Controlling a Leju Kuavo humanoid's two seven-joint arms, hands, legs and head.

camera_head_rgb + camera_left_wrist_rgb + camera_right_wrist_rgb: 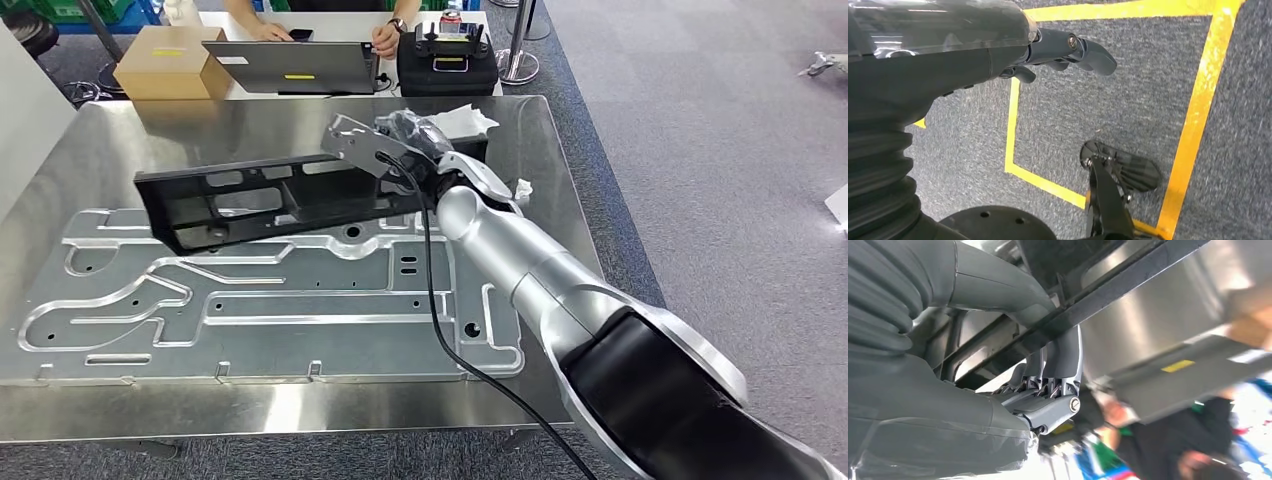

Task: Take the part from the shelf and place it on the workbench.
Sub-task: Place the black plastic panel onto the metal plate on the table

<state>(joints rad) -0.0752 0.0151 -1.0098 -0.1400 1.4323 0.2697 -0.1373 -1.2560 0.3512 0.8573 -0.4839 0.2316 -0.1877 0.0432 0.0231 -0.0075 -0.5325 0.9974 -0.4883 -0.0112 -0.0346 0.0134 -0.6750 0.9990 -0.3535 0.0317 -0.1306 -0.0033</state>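
Observation:
A long black moulded part (260, 200) stretches across the steel workbench (250, 125), above a large ribbed aluminium plate (300, 310) that lies flat on it. My right hand (415, 150) grips the part at its right end. The part's left end hangs low over the plate; whether it touches I cannot tell. In the right wrist view the fingers (1060, 360) wrap one edge of the black part (1108, 295) and the thumb presses the other side. My left hand (1058, 50) hangs over grey carpet, holding nothing, fingers loose.
Behind the workbench stands a white table with a cardboard box (170, 60), a laptop (295, 65) and a black case (447, 68); a person's hands (385, 40) rest there. Crumpled white wrapping (468, 122) lies by my right hand. Yellow floor tape (1193, 120) runs below my left hand.

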